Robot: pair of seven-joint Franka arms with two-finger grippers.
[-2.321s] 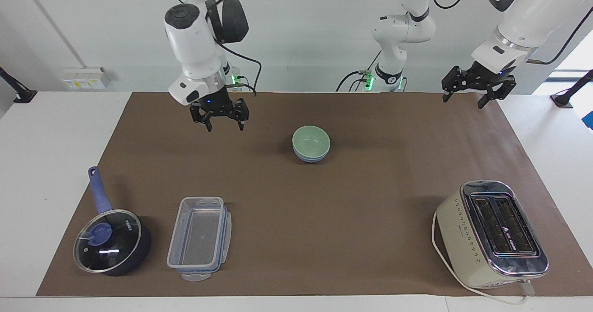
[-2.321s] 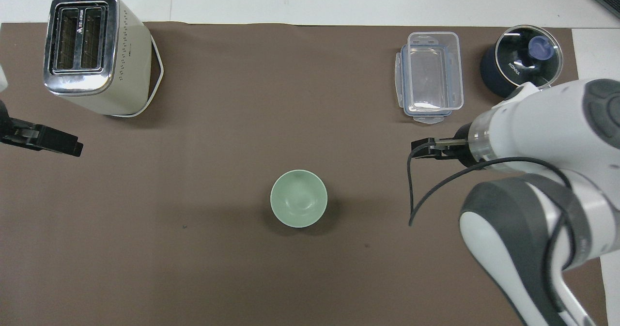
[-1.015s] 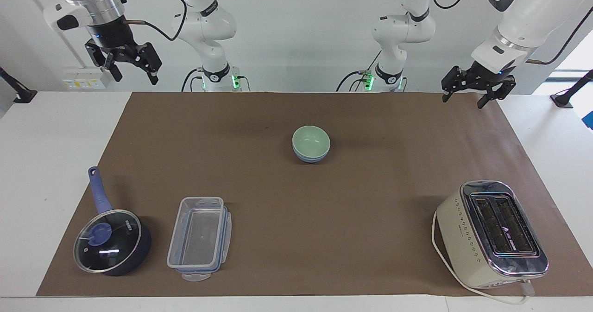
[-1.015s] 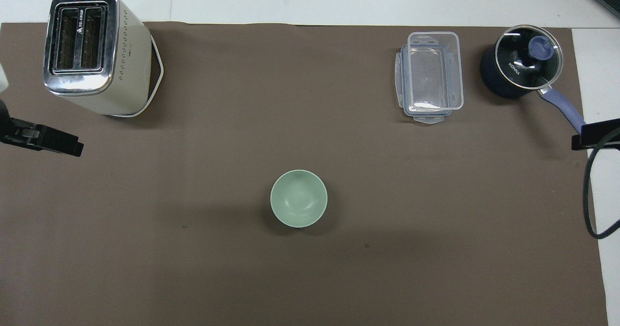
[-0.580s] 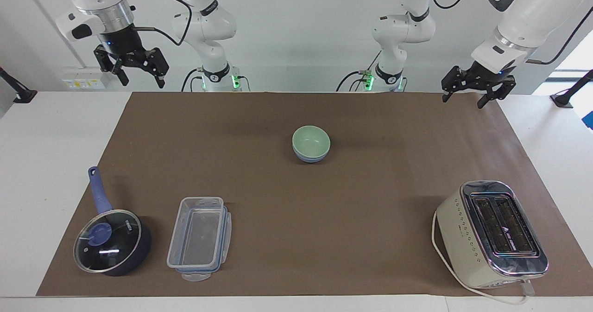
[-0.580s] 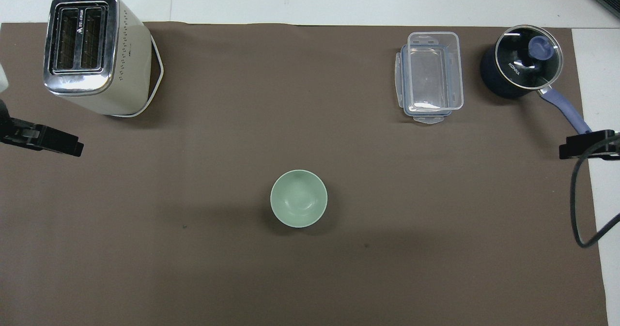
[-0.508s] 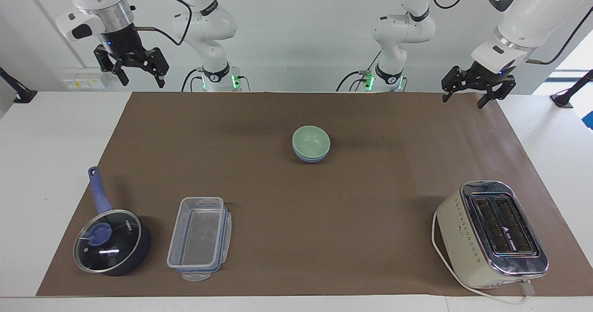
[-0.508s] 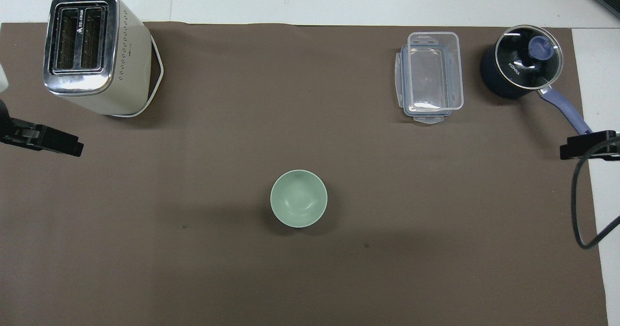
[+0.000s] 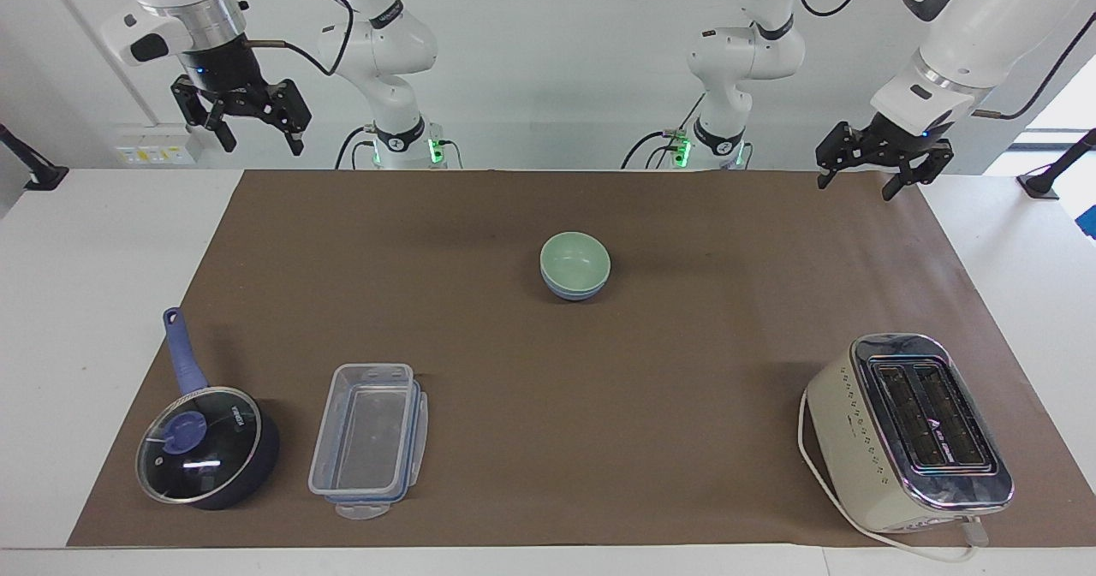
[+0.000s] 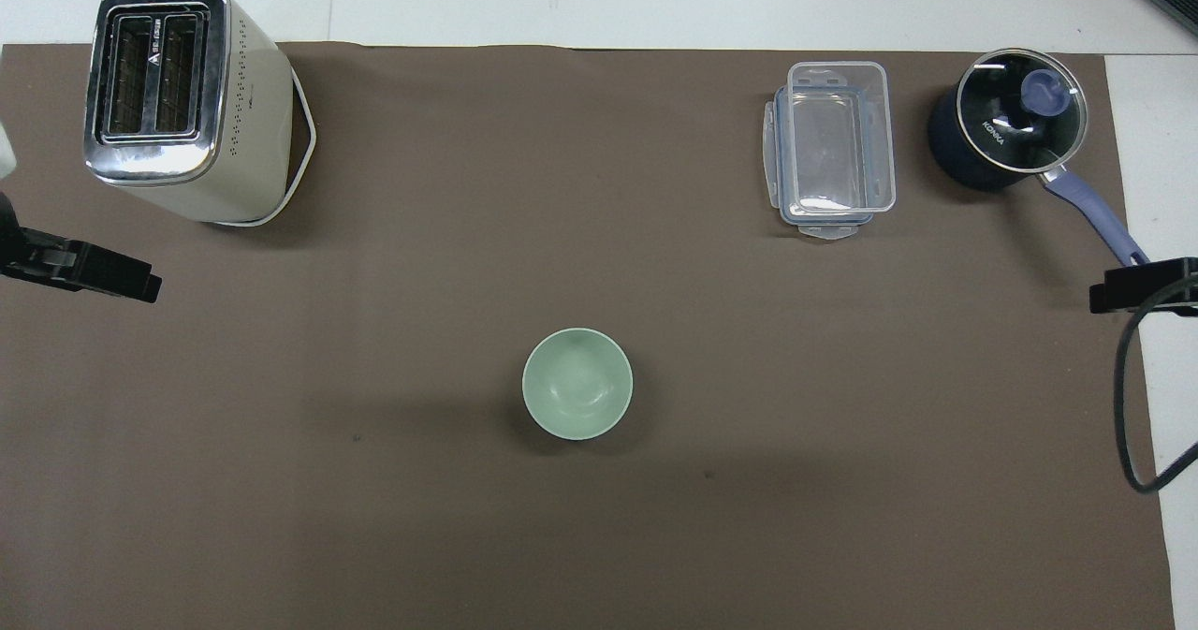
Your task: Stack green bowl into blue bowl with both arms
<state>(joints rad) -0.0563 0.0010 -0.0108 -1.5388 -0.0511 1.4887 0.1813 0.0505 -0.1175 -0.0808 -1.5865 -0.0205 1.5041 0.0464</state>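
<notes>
The pale green bowl [image 9: 574, 258] sits nested inside the periwinkle-blue bowl [image 9: 572, 290] at the middle of the brown mat. In the overhead view only the green bowl [image 10: 577, 384] shows; the blue bowl is hidden under it. My right gripper [image 9: 254, 139] is open and empty, raised high over the table's edge at the right arm's end; its tip shows in the overhead view [image 10: 1137, 288]. My left gripper [image 9: 859, 184] is open and empty, raised over the mat's corner at the left arm's end, and also shows in the overhead view [image 10: 103, 276]. Neither gripper touches the bowls.
A cream toaster [image 9: 912, 435] stands farther from the robots at the left arm's end. A clear plastic container [image 9: 368, 439] and a dark blue saucepan with a glass lid [image 9: 205, 448] sit farther out at the right arm's end. The brown mat [image 9: 599, 405] covers the table.
My right arm has drawn back from over the mat beside the bowls, up and out to its own end of the table. The left arm and the bowls have not moved.
</notes>
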